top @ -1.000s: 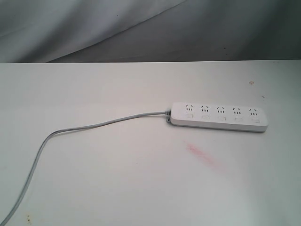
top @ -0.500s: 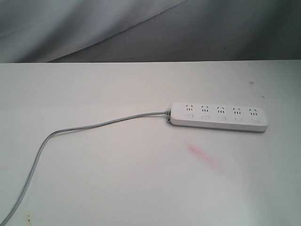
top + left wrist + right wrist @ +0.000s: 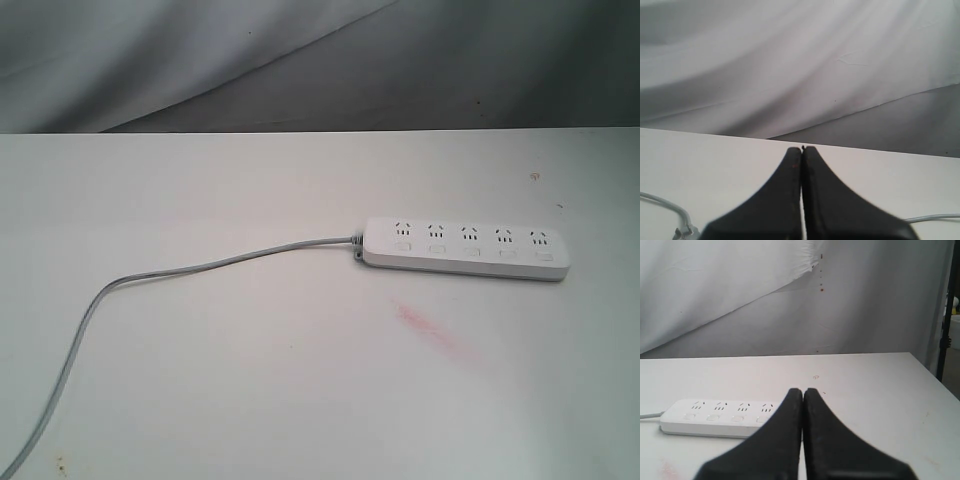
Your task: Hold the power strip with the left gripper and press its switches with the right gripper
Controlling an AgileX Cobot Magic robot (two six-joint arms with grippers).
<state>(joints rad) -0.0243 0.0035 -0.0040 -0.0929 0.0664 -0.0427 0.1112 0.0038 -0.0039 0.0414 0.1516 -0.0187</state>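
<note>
The white power strip (image 3: 467, 248) lies flat on the white table, right of centre in the exterior view, with its row of small switches (image 3: 472, 252) along the near side. Its grey cord (image 3: 200, 266) runs left and curves down to the front left corner. Neither arm shows in the exterior view. In the left wrist view my left gripper (image 3: 802, 149) is shut and empty above bare table, with bits of cord (image 3: 670, 206) at both sides. In the right wrist view my right gripper (image 3: 803, 390) is shut, empty, short of the power strip (image 3: 715, 417), whose far end its fingers hide.
A pink smear (image 3: 428, 327) marks the table in front of the strip. Grey-white cloth (image 3: 300, 60) hangs behind the table's back edge. The table's right edge (image 3: 935, 385) shows in the right wrist view, with a dark post (image 3: 946, 310) beyond it.
</note>
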